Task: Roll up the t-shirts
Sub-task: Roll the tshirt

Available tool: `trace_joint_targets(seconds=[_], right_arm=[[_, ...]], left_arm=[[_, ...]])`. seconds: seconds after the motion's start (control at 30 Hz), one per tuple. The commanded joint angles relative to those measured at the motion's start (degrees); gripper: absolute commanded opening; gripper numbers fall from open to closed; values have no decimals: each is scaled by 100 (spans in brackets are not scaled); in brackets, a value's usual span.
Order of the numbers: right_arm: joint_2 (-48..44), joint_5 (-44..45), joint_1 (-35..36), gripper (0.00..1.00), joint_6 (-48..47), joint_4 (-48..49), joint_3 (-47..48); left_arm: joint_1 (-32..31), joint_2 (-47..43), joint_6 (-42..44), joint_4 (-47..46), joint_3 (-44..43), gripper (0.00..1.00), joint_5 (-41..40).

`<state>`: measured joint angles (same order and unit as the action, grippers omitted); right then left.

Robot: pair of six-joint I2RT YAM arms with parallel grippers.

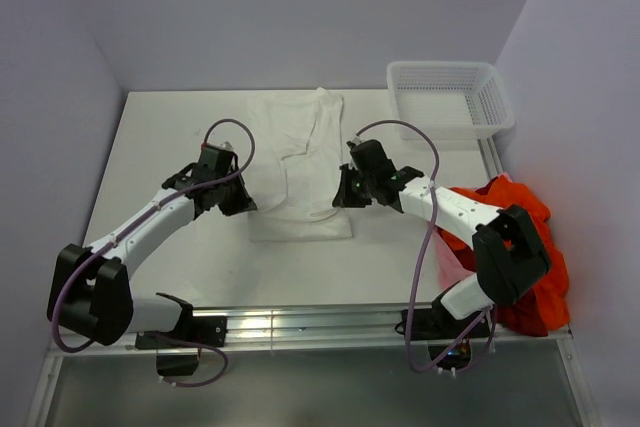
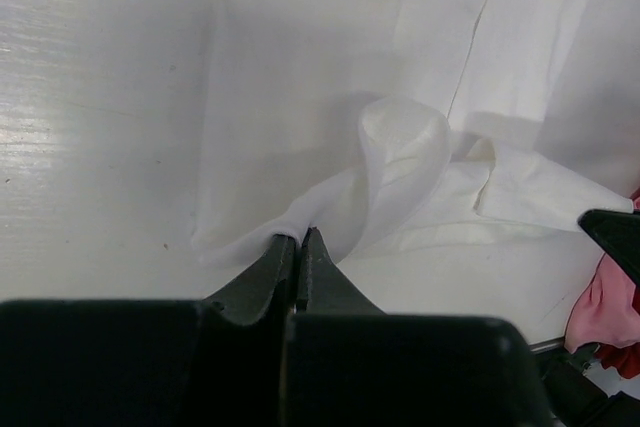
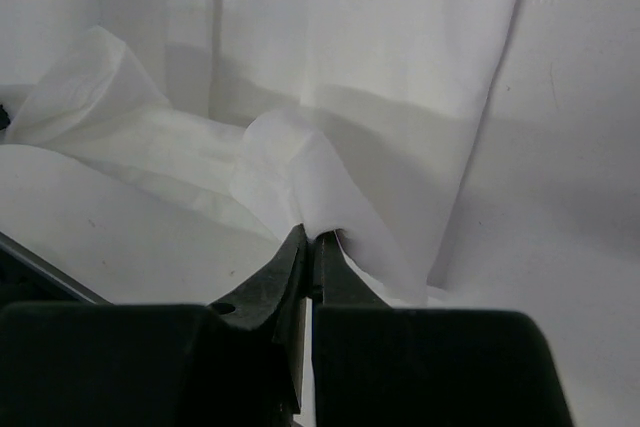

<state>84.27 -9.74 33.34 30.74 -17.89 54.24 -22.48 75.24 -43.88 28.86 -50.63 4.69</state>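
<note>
The table is smooth and white, boxed in by pale lilac walls. The white t-shirt lies at its middle, reaching toward the far edge. My left claw is pressed together on the shirt's near left corner. My right claw pinches the near right corner, cloth bunched at both. Orange-red t-shirts are heaped at the right edge, and a mesh basket sits in the far right corner.

No text, label, brand, number or sign could be read: the white t-shirt ahead of the jaws showed plain cloth, and anything printed elsewhere was possibly too small from the overhead view.
</note>
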Motion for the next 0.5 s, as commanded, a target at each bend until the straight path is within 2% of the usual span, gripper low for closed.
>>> trace_joint_targets(seconds=[0.0,0.23,0.47], right_arm=[[125,-133,-135,0,-165,154,298],[519,-292,-311,2,-235,294,438],[801,-406,-460,4,-165,479,518]], left_arm=[[51,104,169,-205,-245,0,-73],[147,420,231,-381,-289,0,-56],[349,711,239,-724,-263,1,296]])
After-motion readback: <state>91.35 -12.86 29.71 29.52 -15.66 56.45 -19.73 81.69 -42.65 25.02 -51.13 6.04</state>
